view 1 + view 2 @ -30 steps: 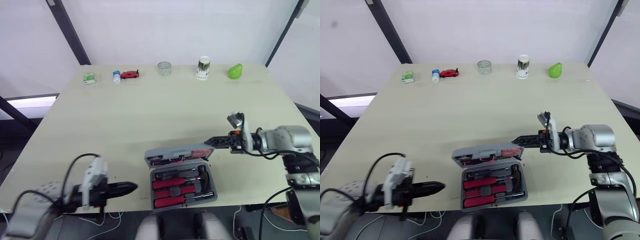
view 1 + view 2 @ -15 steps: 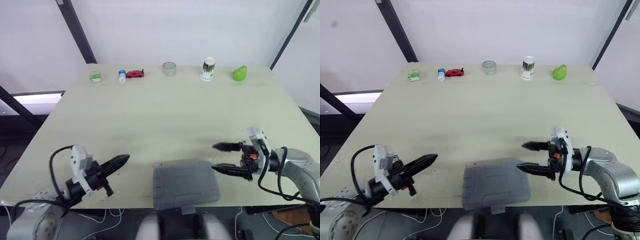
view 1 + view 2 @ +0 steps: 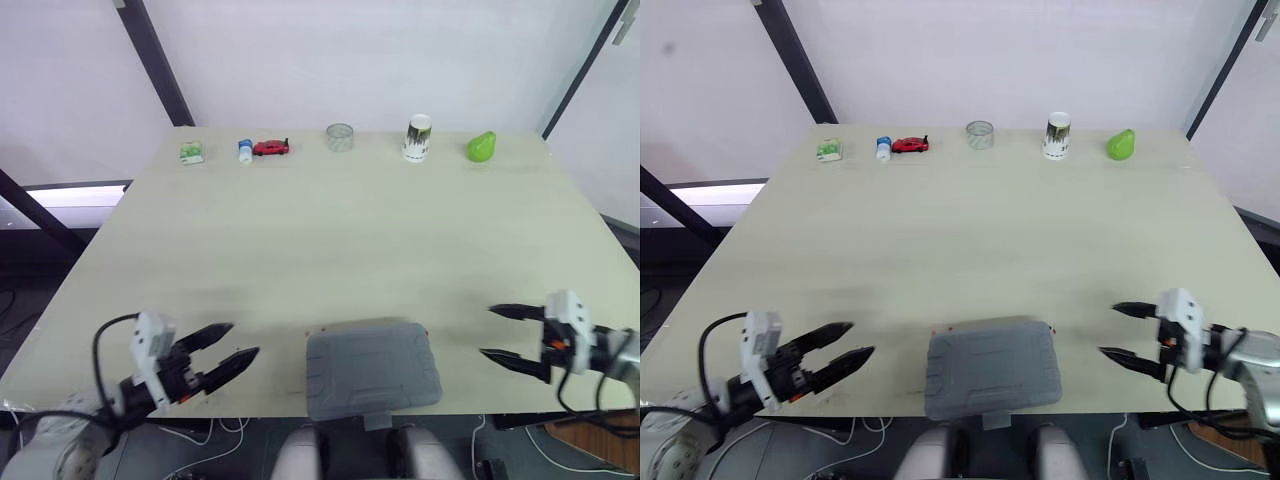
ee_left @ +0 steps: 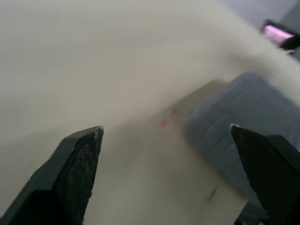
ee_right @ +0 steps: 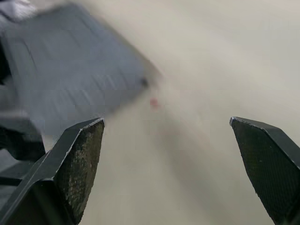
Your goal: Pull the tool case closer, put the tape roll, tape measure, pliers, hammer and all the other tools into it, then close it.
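Grey plastic, the tool case (image 3: 372, 368) lies shut and flat at the middle of the table's (image 3: 330, 240) near edge, with its latch tab right at that edge. No tool lies on the tabletop around it.

The left gripper (image 3: 240, 340) is over the near edge, between the case and the near-left corner and apart from the case. Its two black fingers are spread, hold nothing and point toward the case. In the left wrist view the case's lid (image 4: 243, 117) shows beyond the parted fingertips.

The right gripper (image 3: 490, 332) is over the near edge on the case's other side, toward the near-right corner and also clear of the case. Its fingers are wide apart and empty.

Along the far edge stands a row well apart from the case. From the far-left side it runs: a small green box (image 3: 190, 152), a white bottle (image 3: 244, 151), a red toy car (image 3: 271, 148), a clear round ring (image 3: 340, 137), a printed cup (image 3: 418, 138) and a green pear-shaped thing (image 3: 481, 147).
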